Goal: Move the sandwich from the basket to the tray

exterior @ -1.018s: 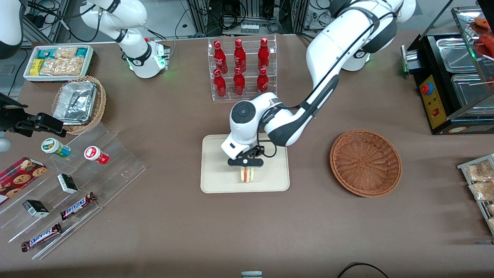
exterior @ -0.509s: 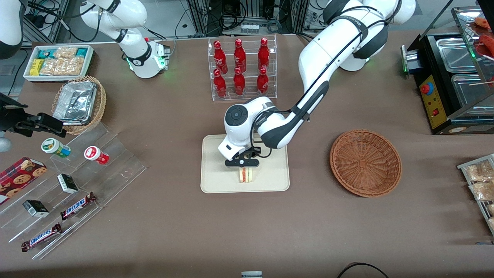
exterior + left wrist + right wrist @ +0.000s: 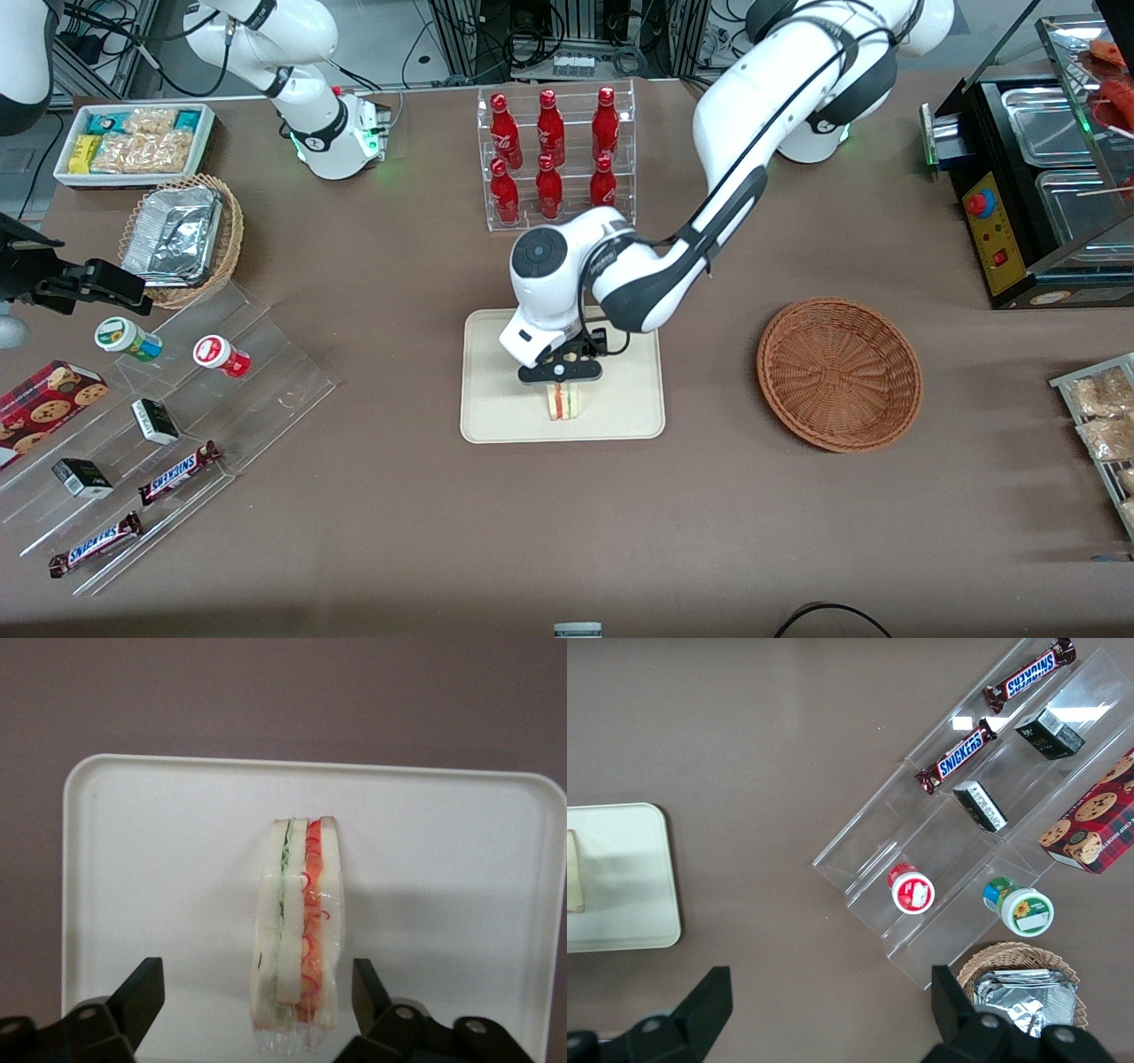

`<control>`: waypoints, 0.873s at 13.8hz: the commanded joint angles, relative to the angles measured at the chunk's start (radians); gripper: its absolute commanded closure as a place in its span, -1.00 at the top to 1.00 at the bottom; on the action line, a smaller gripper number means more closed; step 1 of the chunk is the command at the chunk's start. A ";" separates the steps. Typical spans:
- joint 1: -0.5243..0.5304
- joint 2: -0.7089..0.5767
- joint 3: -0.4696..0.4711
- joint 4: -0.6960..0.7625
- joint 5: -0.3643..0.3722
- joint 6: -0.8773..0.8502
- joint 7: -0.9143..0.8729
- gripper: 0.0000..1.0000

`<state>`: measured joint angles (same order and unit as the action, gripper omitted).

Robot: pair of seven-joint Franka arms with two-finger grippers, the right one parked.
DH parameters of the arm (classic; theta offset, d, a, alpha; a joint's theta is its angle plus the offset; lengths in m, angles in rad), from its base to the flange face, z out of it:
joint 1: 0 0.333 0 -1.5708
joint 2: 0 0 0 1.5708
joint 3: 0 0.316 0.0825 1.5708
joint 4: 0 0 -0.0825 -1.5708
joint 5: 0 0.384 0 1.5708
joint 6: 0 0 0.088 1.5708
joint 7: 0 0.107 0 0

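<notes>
The sandwich (image 3: pixel 564 401) stands on its edge on the cream tray (image 3: pixel 496 390), around the middle of the tray. My left gripper (image 3: pixel 560 372) hovers just above it, open. In the left wrist view the sandwich (image 3: pixel 297 930) shows white bread with green and red filling in clear wrap, resting on the tray (image 3: pixel 159 859). The black fingers (image 3: pixel 146 992) stand on either side of it with a gap on each side. The reddish-brown basket (image 3: pixel 839 372) sits beside the tray toward the working arm's end, with nothing in it.
A clear rack of red bottles (image 3: pixel 554 159) stands farther from the front camera than the tray. Toward the parked arm's end are an acrylic step stand with snacks (image 3: pixel 168 425), a tan wicker basket with foil tray (image 3: pixel 182 235) and a white snack bin (image 3: pixel 133 142). A black warmer (image 3: pixel 1036 186) stands near the working arm's end.
The wrist has shifted slightly toward the parked arm's end and the arm's upper links have moved. The sandwich stays in the same spot on the tray.
</notes>
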<state>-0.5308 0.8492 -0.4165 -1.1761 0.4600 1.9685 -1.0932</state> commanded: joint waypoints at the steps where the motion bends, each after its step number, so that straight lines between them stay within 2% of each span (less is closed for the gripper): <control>1: 0.024 -0.108 0.012 -0.019 0.009 -0.113 -0.124 0.99; 3: 0.073 -0.185 0.007 -0.036 0.000 -0.198 -0.148 0.99; 5: 0.118 -0.260 0.008 -0.048 -0.061 -0.264 -0.139 0.99; 8: 0.240 -0.396 0.007 -0.108 -0.147 -0.303 -0.111 0.99; 12: 0.356 -0.536 0.008 -0.161 -0.231 -0.448 0.119 0.99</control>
<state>-0.2224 0.4071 -0.4074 -1.2619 0.2655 1.5692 -1.0579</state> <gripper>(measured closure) 0.000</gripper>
